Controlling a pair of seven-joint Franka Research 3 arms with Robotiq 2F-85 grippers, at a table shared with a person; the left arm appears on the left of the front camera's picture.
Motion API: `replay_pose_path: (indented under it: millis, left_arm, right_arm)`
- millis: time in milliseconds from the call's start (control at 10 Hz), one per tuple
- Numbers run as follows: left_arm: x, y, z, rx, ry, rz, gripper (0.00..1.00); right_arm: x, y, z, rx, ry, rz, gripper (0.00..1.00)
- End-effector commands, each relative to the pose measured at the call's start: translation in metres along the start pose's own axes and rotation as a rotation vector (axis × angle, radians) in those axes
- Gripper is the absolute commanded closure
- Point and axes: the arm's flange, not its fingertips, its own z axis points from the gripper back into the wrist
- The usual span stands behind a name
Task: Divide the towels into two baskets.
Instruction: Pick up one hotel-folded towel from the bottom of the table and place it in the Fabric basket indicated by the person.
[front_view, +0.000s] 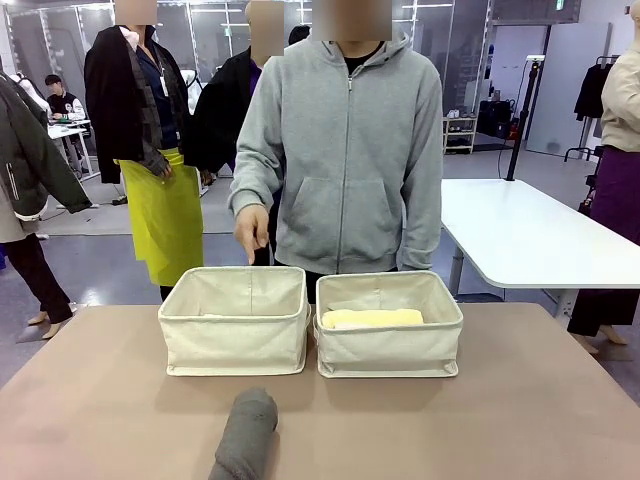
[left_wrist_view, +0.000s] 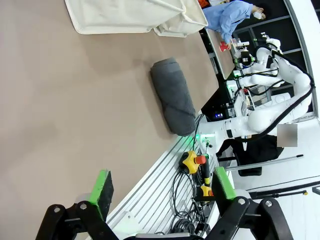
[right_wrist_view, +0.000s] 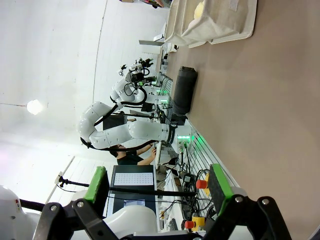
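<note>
Both my jaws, left (left_wrist_view: 160, 192) and right (right_wrist_view: 159, 187), hang wide open and empty. The grey towel (left_wrist_view: 173, 95) lies on the desk (left_wrist_view: 65, 110) ahead of them, likely awaiting pickup. Beyond it stand two baskets (front_view: 234, 320) (front_view: 389, 322); the right one holds one yellow towel (front_view: 372, 318).

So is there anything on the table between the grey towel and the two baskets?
No. In the front view, only bare brown table separates the dark grey towel from the left basket and right basket.
</note>
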Motion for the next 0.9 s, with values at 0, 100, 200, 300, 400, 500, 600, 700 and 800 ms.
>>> replay_pose_path:
  millis: [0, 100, 200, 300, 400, 500, 600, 700, 800]
  left_arm:
    - [0.0, 0.0, 0.0, 0.0, 0.0, 0.0, 0.0]
    - [0.007, -0.007, -0.022, 0.001, 0.012, -0.019, 0.0]
    - [0.013, -0.012, -0.042, 0.023, 0.015, -0.005, 0.0]
    - [0.017, -0.019, -0.062, 0.052, 0.031, 0.017, 0.0]
    - [0.021, -0.033, -0.081, 0.083, 0.049, 0.066, 0.0]
    - [0.026, -0.043, -0.103, 0.125, 0.07, 0.108, 0.0]
    - [0.031, -0.057, -0.126, 0.136, 0.108, 0.111, 0.0]
    - [0.038, -0.065, -0.157, 0.186, 0.147, 0.121, 0.0]
    - [0.044, -0.078, -0.193, 0.234, 0.17, 0.141, 0.0]
  right_arm:
    - [-0.001, 0.002, 0.0, 0.01, 0.002, 0.019, 0.0]
    - [-0.001, 0.002, 0.0, 0.01, 0.002, 0.019, 0.0]
    - [-0.001, 0.002, 0.0, 0.01, 0.002, 0.019, 0.0]
    - [-0.001, 0.002, 0.0, 0.01, 0.002, 0.019, 0.0]
    - [-0.001, 0.002, 0.0, 0.01, 0.002, 0.019, 0.0]
    - [-0.001, 0.002, 0.0, 0.01, 0.002, 0.019, 0.0]
    - [-0.001, 0.002, 0.0, 0.01, 0.002, 0.019, 0.0]
    - [-0.001, 0.002, 0.0, 0.01, 0.002, 0.019, 0.0]
    - [-0.001, 0.002, 0.0, 0.01, 0.002, 0.019, 0.0]
